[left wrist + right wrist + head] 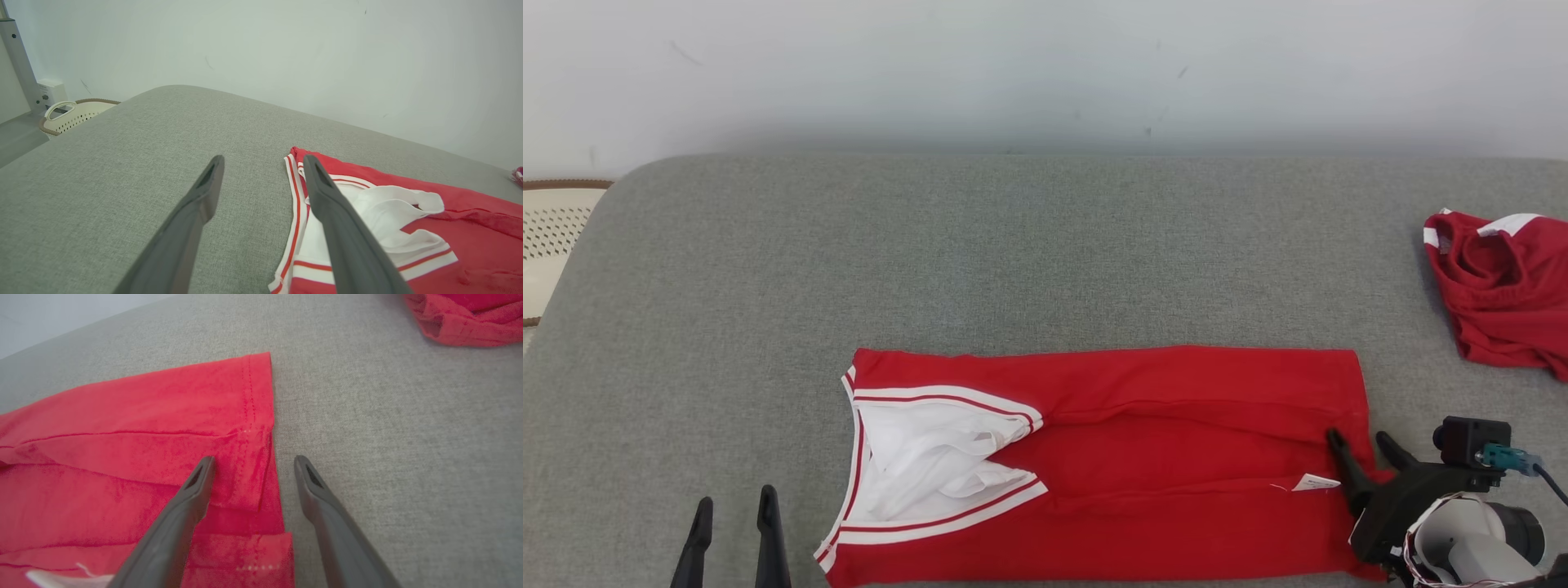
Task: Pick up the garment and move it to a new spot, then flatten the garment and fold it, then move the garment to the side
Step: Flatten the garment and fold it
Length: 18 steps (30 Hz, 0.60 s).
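Observation:
The garment (1176, 457) is a red jersey with white, red-striped trim. It lies folded lengthwise into a long strip at the near middle of the grey padded surface (1045, 245), its white-lined neck opening to the left. My left gripper (734, 510) stands open over bare surface just left of the neck end. In the left wrist view that gripper (263, 163) holds nothing, with the trim (292, 212) beside its right finger. My right gripper (1364, 445) is open at the garment's right hem. In the right wrist view it (254, 461) straddles the hem (261, 416), one finger over fabric and one over grey.
A second red garment (1503, 294) lies crumpled at the far right edge, also seen in the right wrist view (470, 318). A cream perforated basket (556, 237) sits off the surface's left end. A pale wall runs behind. Open grey surface stretches beyond the folded strip.

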Tool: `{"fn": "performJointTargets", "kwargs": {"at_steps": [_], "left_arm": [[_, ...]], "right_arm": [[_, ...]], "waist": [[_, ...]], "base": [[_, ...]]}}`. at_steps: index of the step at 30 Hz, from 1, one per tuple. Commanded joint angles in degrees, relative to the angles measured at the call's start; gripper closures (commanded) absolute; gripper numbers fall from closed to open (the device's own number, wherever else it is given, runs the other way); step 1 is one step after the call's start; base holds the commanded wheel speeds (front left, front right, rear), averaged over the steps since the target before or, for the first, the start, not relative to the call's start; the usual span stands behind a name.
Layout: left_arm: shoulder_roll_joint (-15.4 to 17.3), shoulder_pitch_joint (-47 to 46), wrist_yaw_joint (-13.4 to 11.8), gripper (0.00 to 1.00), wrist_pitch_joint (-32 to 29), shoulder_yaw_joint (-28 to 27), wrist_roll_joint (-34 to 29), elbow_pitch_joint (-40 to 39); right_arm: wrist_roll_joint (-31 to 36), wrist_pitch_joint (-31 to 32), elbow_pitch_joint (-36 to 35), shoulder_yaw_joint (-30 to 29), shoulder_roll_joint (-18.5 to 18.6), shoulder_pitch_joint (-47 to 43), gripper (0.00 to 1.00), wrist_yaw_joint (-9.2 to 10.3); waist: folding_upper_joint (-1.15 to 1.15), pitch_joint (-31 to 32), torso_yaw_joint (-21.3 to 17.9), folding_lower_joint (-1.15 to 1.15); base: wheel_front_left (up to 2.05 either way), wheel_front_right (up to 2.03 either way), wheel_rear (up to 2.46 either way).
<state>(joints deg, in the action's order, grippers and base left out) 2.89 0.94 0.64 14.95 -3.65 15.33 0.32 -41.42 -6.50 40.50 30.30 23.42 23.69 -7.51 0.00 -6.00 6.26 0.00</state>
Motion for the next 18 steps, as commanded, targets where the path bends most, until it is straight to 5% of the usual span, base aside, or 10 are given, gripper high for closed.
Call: {"fn": "performJointTargets", "kwargs": {"at_steps": [1,5,6,7,9,18], "left_arm": [[0.03,0.27,-0.15,0.0,0.23,-0.47,-0.69,-0.01],[0.04,0.58,-1.08,0.0,0.23,-0.9,-1.44,-0.68],[0.04,0.56,-1.23,0.0,0.23,-1.13,-1.52,-0.7],[0.03,0.54,-1.34,0.0,0.23,-1.34,-1.67,-0.71],[0.03,0.5,-1.62,0.0,0.23,-1.61,-1.98,-0.78],[0.03,0.54,-2.17,0.0,0.23,-2.15,-1.64,-0.63]], "right_arm": [[-0.35,0.7,0.62,0.54,-0.19,0.2,0.0,0.03],[-1.85,3.92,0.66,2.69,-0.45,-0.55,0.0,0.0],[-2.18,4.16,0.35,3.01,-0.3,-0.59,0.14,0.0],[-2.5,4.32,0.03,3.26,-0.19,-0.62,0.56,0.0],[-3.03,4.26,-0.66,3.8,0.11,-0.65,1.0,0.0],[-4.37,0.59,-1.88,4.42,2.53,0.79,1.0,0.03]], "waist": [[0.0,0.0,0.13,0.0],[0.0,0.07,0.16,0.0],[0.0,0.05,0.13,0.0],[0.0,0.04,0.09,0.0],[0.0,-0.03,-0.08,0.0],[0.0,0.08,-1.57,0.0]], "base": [[0.0,0.0,0.0],[0.0,0.0,0.0],[0.0,0.0,0.0],[0.0,0.0,0.0],[0.0,0.0,0.0],[0.0,0.0,0.0]]}}
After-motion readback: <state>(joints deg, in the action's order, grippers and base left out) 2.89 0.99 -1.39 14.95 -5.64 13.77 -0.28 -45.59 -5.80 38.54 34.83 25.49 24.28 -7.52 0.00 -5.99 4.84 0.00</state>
